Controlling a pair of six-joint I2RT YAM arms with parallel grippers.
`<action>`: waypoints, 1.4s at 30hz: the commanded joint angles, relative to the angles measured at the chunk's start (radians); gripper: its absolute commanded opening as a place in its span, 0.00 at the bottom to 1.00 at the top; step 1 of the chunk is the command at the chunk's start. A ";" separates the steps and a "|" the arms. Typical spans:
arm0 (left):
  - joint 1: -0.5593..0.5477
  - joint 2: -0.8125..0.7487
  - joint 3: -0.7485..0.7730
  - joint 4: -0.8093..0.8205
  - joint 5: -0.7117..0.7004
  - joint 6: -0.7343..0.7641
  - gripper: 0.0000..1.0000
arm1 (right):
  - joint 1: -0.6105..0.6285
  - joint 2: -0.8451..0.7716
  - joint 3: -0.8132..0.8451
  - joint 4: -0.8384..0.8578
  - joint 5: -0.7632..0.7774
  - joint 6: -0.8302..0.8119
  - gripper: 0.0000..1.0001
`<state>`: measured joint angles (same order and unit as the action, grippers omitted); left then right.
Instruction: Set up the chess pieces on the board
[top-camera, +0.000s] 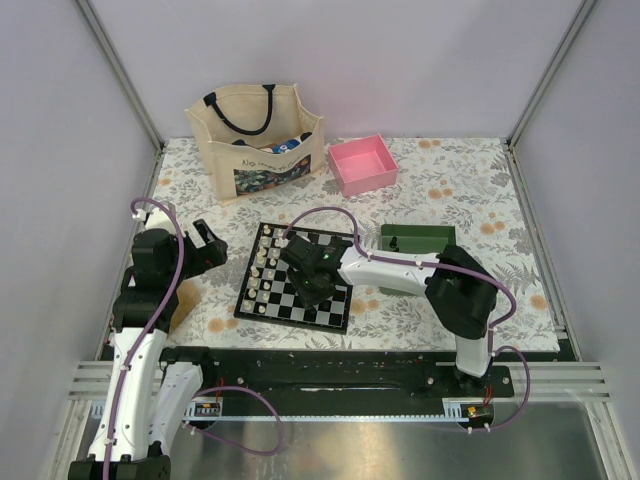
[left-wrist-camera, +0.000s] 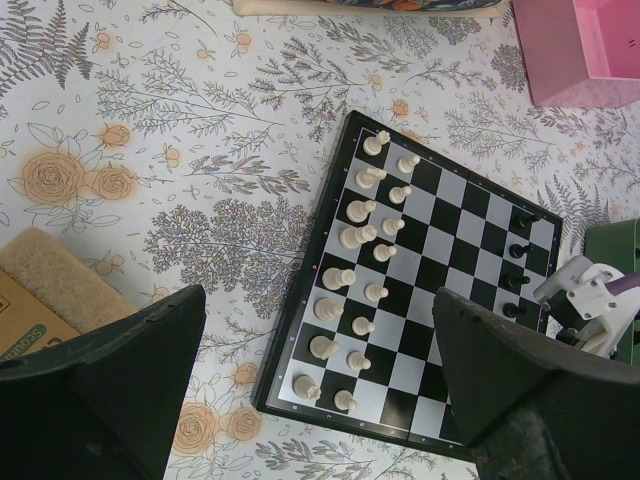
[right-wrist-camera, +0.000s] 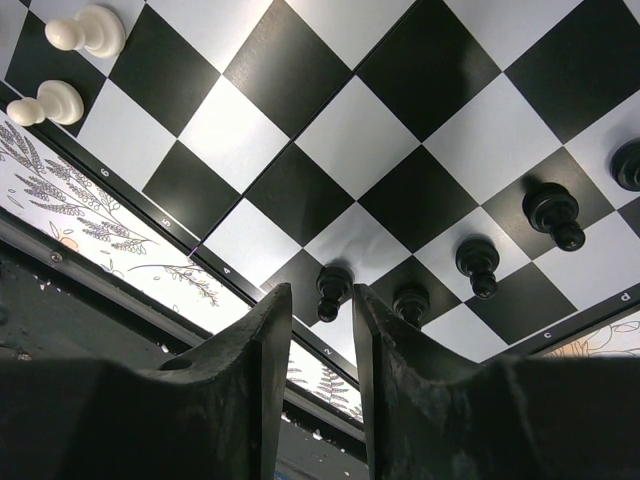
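The board lies mid-table, with cream-white chessmen in two columns along its left side. Several black chess pieces stand along its right edge. My right gripper hangs low over the board's near right corner. In the right wrist view its jaws stand narrowly apart around a black pawn that rests upright on its square, with a gap on the pawn's left. More black pawns line up beside it. My left gripper hovers wide open and holds nothing, left of the board.
A green tray sits right of the board, partly behind my right arm. A pink box and a cloth tote bag stand at the back. A tan sponge-like block lies by my left gripper.
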<state>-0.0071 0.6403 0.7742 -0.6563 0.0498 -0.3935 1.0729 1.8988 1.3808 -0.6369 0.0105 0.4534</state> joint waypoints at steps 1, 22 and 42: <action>0.007 -0.007 -0.007 0.050 0.021 -0.007 0.99 | 0.012 0.009 0.032 -0.014 0.019 -0.004 0.40; 0.007 -0.005 -0.007 0.050 0.019 -0.008 0.99 | 0.010 -0.006 0.003 -0.006 0.026 -0.001 0.23; 0.007 -0.004 -0.007 0.050 0.021 -0.008 0.99 | 0.010 -0.086 -0.111 0.003 0.008 0.008 0.20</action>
<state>-0.0071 0.6403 0.7742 -0.6567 0.0502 -0.3935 1.0733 1.8515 1.2934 -0.6247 0.0162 0.4545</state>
